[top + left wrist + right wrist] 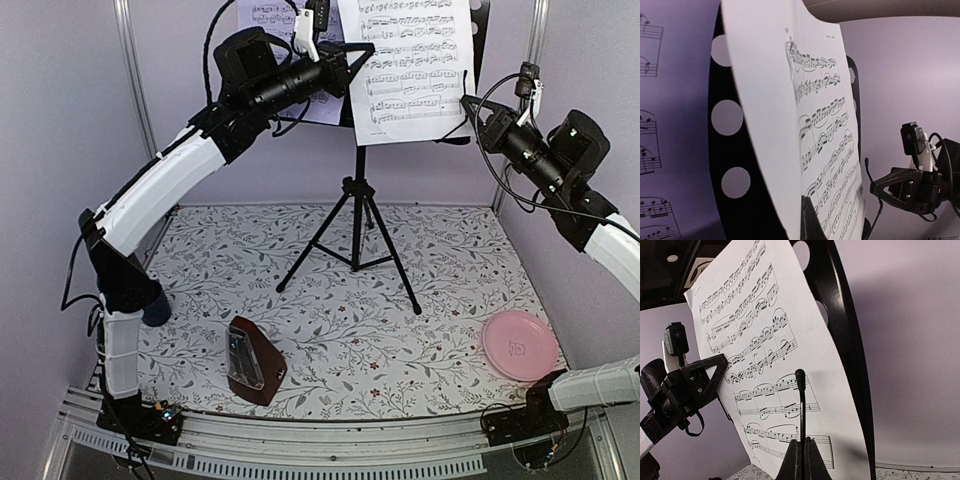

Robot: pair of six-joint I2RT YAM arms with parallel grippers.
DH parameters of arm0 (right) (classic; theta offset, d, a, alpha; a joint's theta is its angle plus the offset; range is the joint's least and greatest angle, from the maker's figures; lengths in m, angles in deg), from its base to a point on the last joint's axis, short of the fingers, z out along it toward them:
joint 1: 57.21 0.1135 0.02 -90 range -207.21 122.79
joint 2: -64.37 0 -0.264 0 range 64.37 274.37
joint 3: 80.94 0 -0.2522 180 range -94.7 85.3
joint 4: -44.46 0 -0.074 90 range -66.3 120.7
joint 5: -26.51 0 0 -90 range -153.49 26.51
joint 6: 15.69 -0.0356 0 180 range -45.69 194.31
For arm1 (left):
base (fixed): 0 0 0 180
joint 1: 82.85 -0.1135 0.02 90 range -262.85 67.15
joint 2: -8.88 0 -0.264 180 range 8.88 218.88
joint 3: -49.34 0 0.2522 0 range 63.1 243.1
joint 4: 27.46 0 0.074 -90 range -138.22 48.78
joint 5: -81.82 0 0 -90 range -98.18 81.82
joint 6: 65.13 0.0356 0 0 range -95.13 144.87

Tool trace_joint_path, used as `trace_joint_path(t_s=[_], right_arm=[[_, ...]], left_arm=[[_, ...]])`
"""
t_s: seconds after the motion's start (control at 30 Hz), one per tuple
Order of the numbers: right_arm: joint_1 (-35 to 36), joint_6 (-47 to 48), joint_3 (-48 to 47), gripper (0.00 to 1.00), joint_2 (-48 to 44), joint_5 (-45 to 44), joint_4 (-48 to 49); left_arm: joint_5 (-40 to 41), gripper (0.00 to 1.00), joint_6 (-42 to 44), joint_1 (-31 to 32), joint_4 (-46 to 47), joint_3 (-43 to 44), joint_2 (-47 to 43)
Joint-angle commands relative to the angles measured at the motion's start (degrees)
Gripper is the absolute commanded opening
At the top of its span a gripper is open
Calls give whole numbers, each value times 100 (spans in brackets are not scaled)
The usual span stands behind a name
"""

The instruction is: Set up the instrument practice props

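The black tripod music stand (356, 215) stands at the back middle. One sheet of music (412, 65) lies against its perforated desk (730, 165). A second sheet (268, 18) hangs at the left, partly behind my left arm. My left gripper (355, 55) is shut on the left edge of the front sheet (825, 125); one finger (810, 220) shows, the other is hidden by the paper. My right gripper (468, 108) is shut on the stand's thin black page-holder wire (800, 400) at the sheet's right side. The dark-red metronome (255, 362) stands on the table at the near left.
A pink plate (520, 345) lies at the near right. A dark blue mug (155, 308) is mostly hidden behind my left arm at the left edge. The tripod legs (395, 265) spread over the floral cloth. Walls close in at the back and sides.
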Motion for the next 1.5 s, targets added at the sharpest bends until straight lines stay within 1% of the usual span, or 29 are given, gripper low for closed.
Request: trace_joint_path(t_s=[0.0, 0.03, 0.1, 0.2, 0.33, 0.37, 0.53, 0.6, 0.7, 0.87, 0.97, 1.0, 1.13, 1.37, 1.47], right_arm=[[106, 444, -239, 0, 134, 320, 42], [106, 463, -268, 2, 154, 331, 24], [106, 475, -349, 9, 216, 339, -54], [106, 494, -434, 26, 242, 357, -112], [106, 520, -453, 42, 114, 234, -170], [106, 527, -453, 45, 65, 219, -186], [103, 536, -484, 57, -168, 160, -450], [99, 546, -473, 61, -266, 127, -592], [97, 601, -466, 64, -399, -11, -802], [37, 734, -457, 66, -487, -316, -993], [-143, 746, -453, 65, -487, -401, -1103], [-217, 753, -447, 64, -498, -442, -1133], [-472, 773, -443, 63, -536, -452, -1206], [-773, 819, -530, 61, -473, -305, -1232], [-1056, 787, -605, 59, -383, -116, -1252]], left_arm=[[-266, 0, 142, 88, 73, 258, 74], [-300, 0, 147, 99, 86, 263, 83], [-363, 0, 176, 112, 99, 264, 89], [-439, 0, 203, 117, 96, 264, 93], [-354, 0, 233, 118, 59, 260, 93], [-332, 3, 239, 121, 49, 252, 81], [-203, 24, 240, 115, -3, 98, -69], [-128, 28, 234, 114, -20, -45, -182], [-38, 39, 215, 122, -49, -322, -414], [98, 47, 185, 122, -41, -765, -641], [112, 47, 152, 120, -41, -877, -642], [113, 47, 144, 116, -38, -911, -835], [138, 46, 121, 122, 73, -1166, -995], [108, 41, 83, 118, 72, -1228, -1008], [103, 41, 27, 119, 91, -1225, -989]])
